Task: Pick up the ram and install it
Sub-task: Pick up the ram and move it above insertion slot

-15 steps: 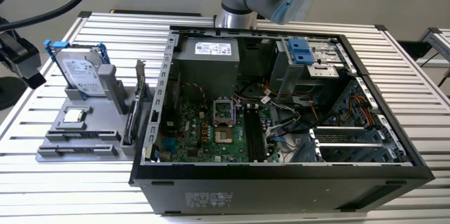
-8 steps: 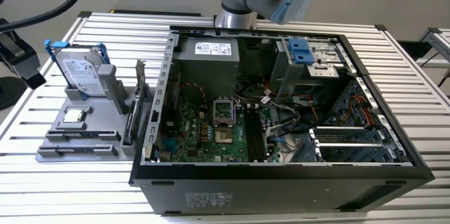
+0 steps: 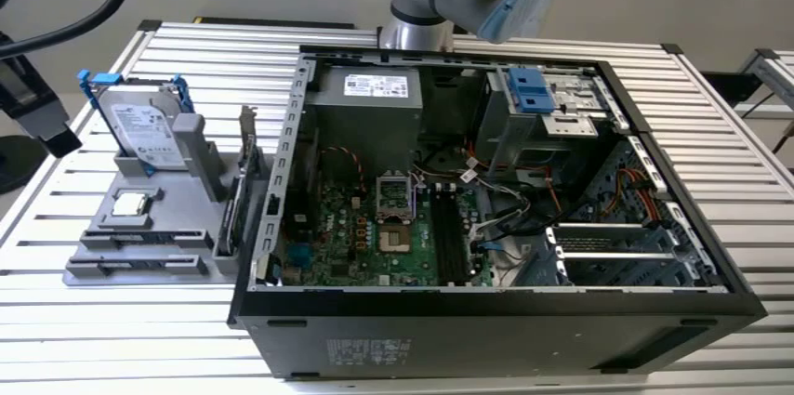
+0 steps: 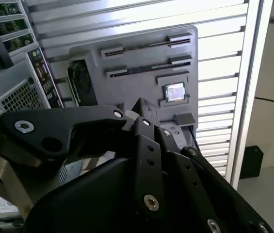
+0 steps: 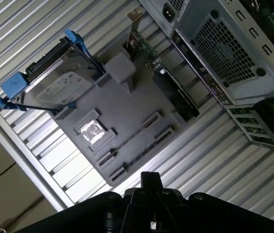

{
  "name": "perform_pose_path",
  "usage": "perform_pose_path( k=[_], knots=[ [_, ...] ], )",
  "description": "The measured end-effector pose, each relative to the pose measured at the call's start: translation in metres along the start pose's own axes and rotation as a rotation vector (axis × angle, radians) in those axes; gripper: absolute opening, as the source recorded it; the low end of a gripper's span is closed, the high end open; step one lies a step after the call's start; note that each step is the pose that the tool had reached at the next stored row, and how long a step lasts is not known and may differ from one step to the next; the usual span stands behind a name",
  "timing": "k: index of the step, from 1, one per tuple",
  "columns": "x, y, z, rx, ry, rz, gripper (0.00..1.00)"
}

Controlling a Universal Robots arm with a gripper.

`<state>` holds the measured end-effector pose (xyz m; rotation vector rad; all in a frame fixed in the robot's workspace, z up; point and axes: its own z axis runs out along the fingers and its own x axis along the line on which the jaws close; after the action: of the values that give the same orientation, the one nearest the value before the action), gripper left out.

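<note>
We see the gripper (image 5: 150,178) hanging well above the slatted table (image 5: 214,165), its two fingertips pressed together with nothing between them. Below and ahead of the tips lies the grey holder tray (image 5: 132,102). The end of the tray nearest the gripper carries two long slots (image 5: 129,137), each showing a thin dark strip seen edge-on. We cannot tell whether either strip is the ram. Just past the slots from the gripper sits the silver CPU chip (image 5: 92,131). Farther off, the hard drive (image 5: 54,85) in its blue bracket leans at the tray's far end. The upright expansion card (image 5: 170,90) stands along the side of the tray, next to the open computer case (image 3: 496,330). In the exterior view the gripper is to the exterior view's left of the tray and apart from it, and the case stands beyond the tray from the tool.
</note>
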<state>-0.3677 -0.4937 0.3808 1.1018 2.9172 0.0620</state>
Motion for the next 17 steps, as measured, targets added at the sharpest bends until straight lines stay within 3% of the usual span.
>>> perform_pose_path(
  k=[17],
  knots=[
    [0.0001, 0.0000, 0.0000, 0.0011, -0.0071, 0.157, 0.00]
  ],
)
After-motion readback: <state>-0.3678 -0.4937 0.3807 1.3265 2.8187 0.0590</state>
